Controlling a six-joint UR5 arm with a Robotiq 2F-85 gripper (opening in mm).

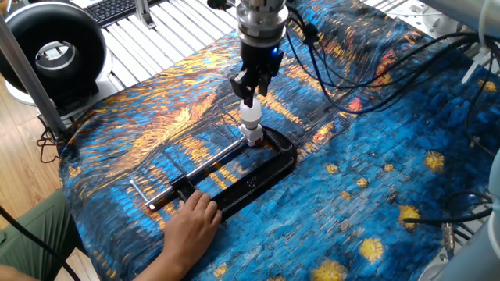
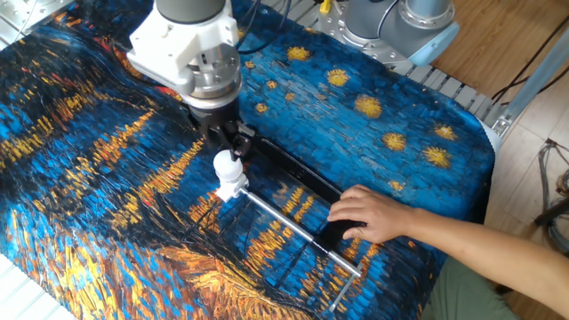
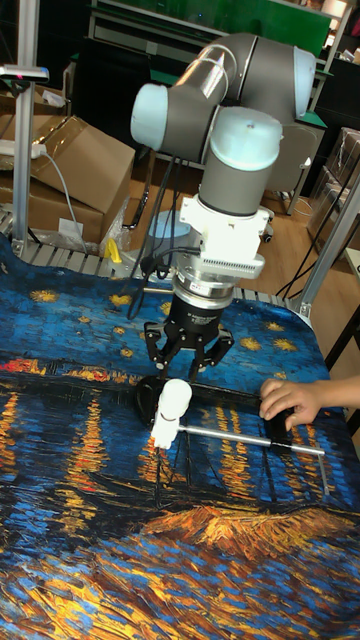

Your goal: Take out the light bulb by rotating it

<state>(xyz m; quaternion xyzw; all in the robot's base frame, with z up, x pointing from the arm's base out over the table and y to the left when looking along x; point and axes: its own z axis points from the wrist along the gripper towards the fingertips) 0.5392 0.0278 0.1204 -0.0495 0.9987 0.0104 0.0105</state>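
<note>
Both fingers of the gripper [image 3: 189, 362] spread wide just above the light bulb [image 3: 174, 398], not touching.

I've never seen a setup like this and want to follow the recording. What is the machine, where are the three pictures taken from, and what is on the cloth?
The machine is a robot arm ending in a gripper with two fingers. Two cameras look at the table from different sides; the tall picture shows the arm upright from a third spot. A starry blue-and-orange cloth covers the table. On it lies a black clamp that holds a small white socket, with the light bulb standing in it. A person's hand steadies the clamp. The gripper is open just above the bulb, fingers spread around its top, gripping nothing yet.
</note>
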